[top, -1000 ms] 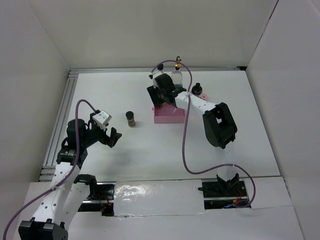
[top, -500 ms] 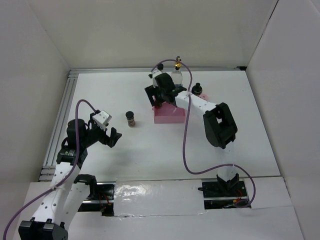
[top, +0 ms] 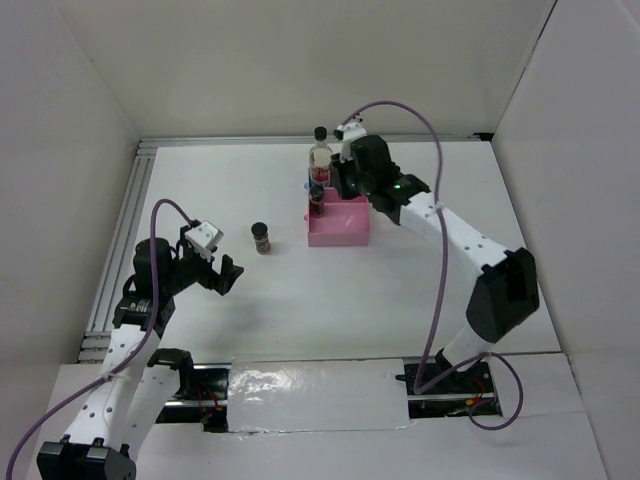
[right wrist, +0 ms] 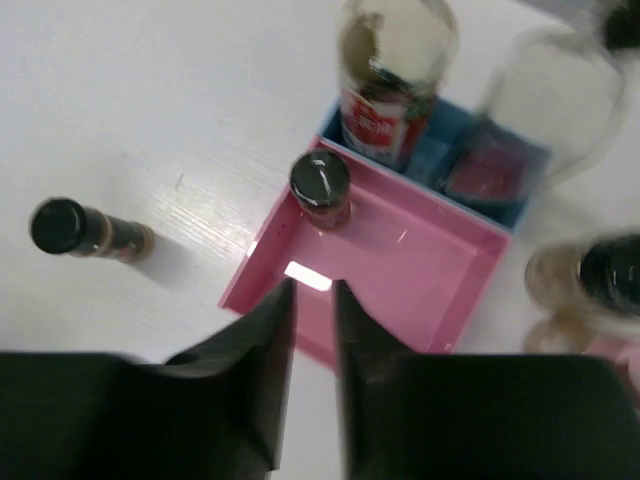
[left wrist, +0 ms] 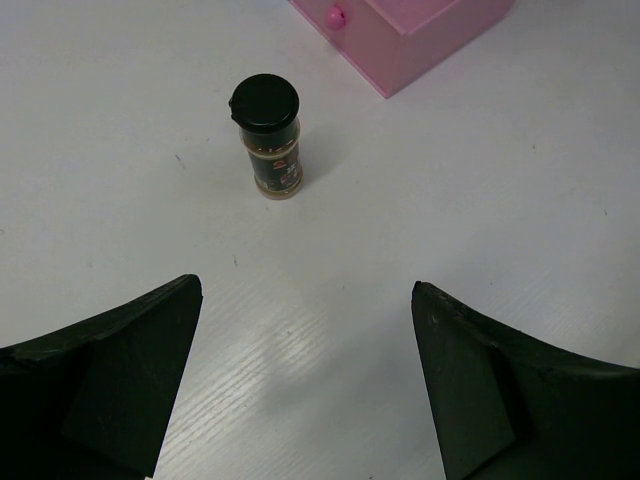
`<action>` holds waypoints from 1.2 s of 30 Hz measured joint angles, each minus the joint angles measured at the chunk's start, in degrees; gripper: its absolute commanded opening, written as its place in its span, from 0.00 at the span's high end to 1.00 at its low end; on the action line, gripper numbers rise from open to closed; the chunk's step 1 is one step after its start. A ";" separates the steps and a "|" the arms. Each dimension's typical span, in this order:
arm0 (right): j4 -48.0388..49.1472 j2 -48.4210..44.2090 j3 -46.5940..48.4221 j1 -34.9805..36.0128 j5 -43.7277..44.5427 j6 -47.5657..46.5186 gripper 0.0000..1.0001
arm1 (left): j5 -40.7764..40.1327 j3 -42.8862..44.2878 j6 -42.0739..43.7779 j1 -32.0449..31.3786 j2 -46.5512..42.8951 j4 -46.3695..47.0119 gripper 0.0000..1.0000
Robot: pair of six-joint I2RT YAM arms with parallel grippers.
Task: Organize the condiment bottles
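A short black-capped jar (top: 317, 198) (right wrist: 321, 188) stands in the far left corner of the pink tray (top: 340, 230) (right wrist: 400, 270). My right gripper (top: 338, 183) (right wrist: 313, 285) hovers above the tray's near side, jaws almost together with nothing between them. Behind the tray stands a tall red-labelled bottle (top: 321, 155) (right wrist: 390, 70) in a blue tray (right wrist: 480, 160), next to a blurred clear bottle (right wrist: 555, 90). Another dark jar (top: 261, 236) (left wrist: 267, 140) (right wrist: 85, 230) stands alone on the table. My left gripper (top: 225, 272) (left wrist: 305, 290) is wide open and empty, short of that jar.
A black-capped jar (right wrist: 600, 280) shows at the right edge of the right wrist view. The pink tray's corner (left wrist: 410, 30) reaches into the left wrist view. White walls enclose the table, and a metal rail (top: 125, 230) runs along its left side.
My right gripper let go of the short jar in the pink tray, lifted back from it and closed its jaws; the arm's elbow swung right. The left arm stayed still.
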 measured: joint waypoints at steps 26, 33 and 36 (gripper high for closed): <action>-2.12 16.13 4.90 -24.15 0.87 -2.82 0.04 | -0.50 0.00 -0.04 0.00 -0.22 -0.07 0.01; -1.92 20.06 8.07 -23.78 0.13 -4.57 0.18 | -1.18 0.00 -0.04 0.00 -0.13 -0.15 0.01; -1.88 20.50 8.85 -23.76 -0.07 -5.14 0.39 | -1.51 0.00 -0.04 0.00 -0.02 -0.13 0.01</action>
